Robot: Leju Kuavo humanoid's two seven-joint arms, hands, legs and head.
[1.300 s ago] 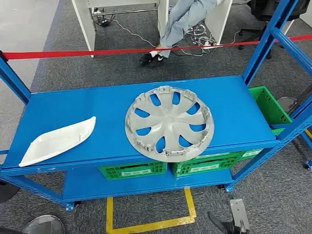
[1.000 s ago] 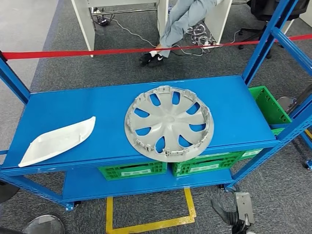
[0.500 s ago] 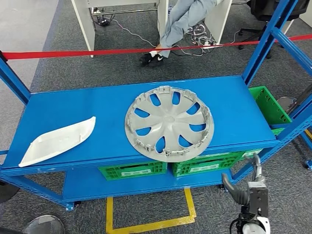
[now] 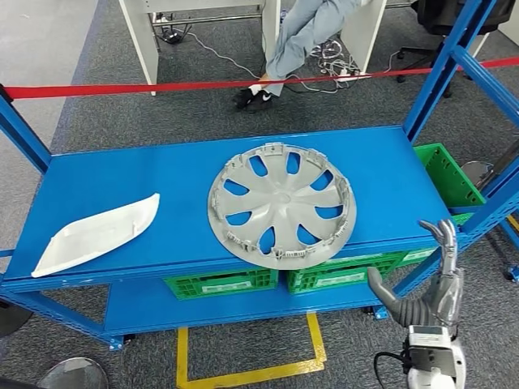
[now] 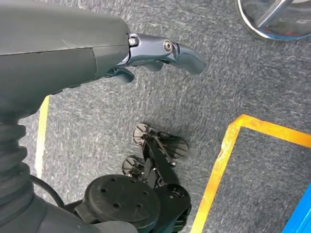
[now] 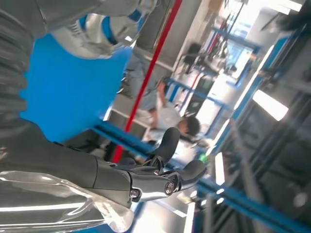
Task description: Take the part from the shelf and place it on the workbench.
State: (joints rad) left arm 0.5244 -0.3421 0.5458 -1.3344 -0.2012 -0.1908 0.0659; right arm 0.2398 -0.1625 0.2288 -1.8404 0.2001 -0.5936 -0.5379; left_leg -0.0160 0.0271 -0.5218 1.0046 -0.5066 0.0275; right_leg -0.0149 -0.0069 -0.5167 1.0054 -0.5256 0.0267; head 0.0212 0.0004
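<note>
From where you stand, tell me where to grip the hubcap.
Grip the hubcap at its near rim, which overhangs the front edge of the shelf. Probably come from the front right, where the open right hand is, pinching the overhanging rim from above and below.

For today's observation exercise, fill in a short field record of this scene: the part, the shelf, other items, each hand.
part: grey hubcap, flat on the top deck, near the front edge
shelf: blue metal rack
other item: white curved panel, at the deck's left end
lower level: green crates
right hand: raised, holding nothing, short of the shelf
left hand: hanging over grey carpet, holding nothing
</note>
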